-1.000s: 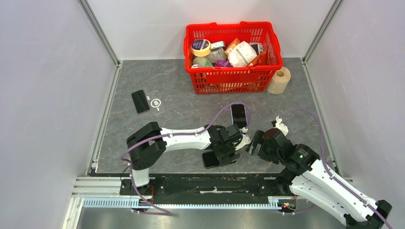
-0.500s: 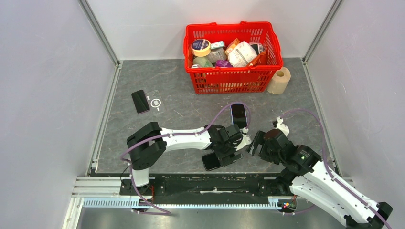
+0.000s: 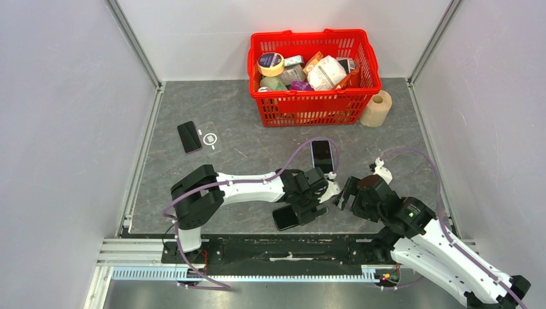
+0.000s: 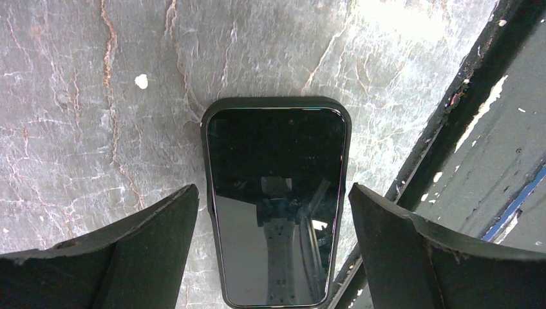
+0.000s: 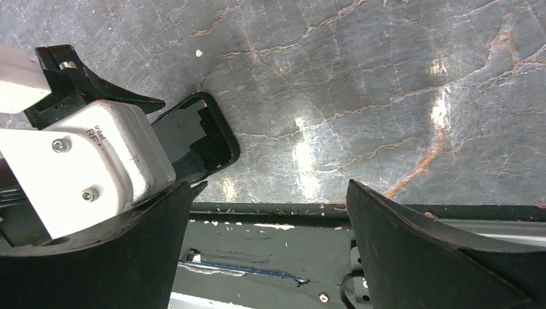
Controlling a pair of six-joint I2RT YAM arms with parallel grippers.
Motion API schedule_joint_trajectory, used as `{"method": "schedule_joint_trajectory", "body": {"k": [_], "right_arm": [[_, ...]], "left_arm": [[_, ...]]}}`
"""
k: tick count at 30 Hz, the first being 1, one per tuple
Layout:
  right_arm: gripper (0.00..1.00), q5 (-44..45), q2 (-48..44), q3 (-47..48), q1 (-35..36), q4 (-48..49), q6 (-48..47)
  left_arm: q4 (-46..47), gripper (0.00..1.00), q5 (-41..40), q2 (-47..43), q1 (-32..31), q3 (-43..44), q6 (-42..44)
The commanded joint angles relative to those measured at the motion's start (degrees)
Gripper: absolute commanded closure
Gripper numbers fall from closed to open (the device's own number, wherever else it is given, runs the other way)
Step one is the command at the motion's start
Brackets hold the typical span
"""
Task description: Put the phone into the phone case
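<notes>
Between the spread left tool point(image 4: 272, 196) fingers point(image 4: 141, 251), phone point(image 4: 275, 212) screen-up, long axis along them.

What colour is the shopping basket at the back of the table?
The basket is red, and it shows best in the top external view.

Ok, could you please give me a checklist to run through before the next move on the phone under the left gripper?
1. Left gripper open, one finger on each side of the phone: ok.
2. Black case rim shows around the phone's visible edges: ok.
3. Phone snapped fully in at every corner: cannot tell.
4. Right gripper open and empty: ok.
5. Phone lying flat on the table: ok.
6. Gap between the left wrist and the right gripper's finger: very close, cannot tell.
</notes>
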Motion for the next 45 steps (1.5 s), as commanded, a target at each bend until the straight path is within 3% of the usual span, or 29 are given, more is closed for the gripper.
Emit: {"method": "schedule_joint_trajectory", "body": {"k": [1,16,20,22,25,30,37,45], "right_arm": [[0.03,3.01,-0.76,2.88,-0.5,3.51,0.97],[0.03,2.94,-1.4,2.61,-0.43,3.01,1.12],[0.03,3.38,-1.96,3.18,-0.4,2.62,1.08],[0.03,3.11,-1.69,3.48,-0.43,2.88,0.85],[0.03,1.16,-0.29,3.58,-0.46,4.39,-0.33],[0.03,-4.51,2.36,1.73,-0.42,9.97,-1.18],[0.05,-10.05,6.12,-1.08,-0.09,17.8,-1.2],[0.07,-12.03,13.11,-4.91,5.9,29.15,0.93]], "left_arm": [[1.5,0.06,1.46,-0.35,-1.86,-0.19,2.12],[2.71,0.06,-0.34,4.01,-3.12,-1.08,0.76],[3.54,0.06,-5.09,4.55,-3.1,-1.02,-1.03],[4.05,0.17,-7.53,4.61,-2.54,-0.63,-1.91],[5.54,0.5,-10.54,4.02,-0.82,-0.47,-6.94],[8.16,0.73,-13.24,1.47,3.86,-0.57,-16.22],[7.01,0.8,-15.75,-1.27,11.17,-0.09,-31.47],[8.32,0.81,-8.04,-1.61,19.16,-1.87,-43.27]]}}
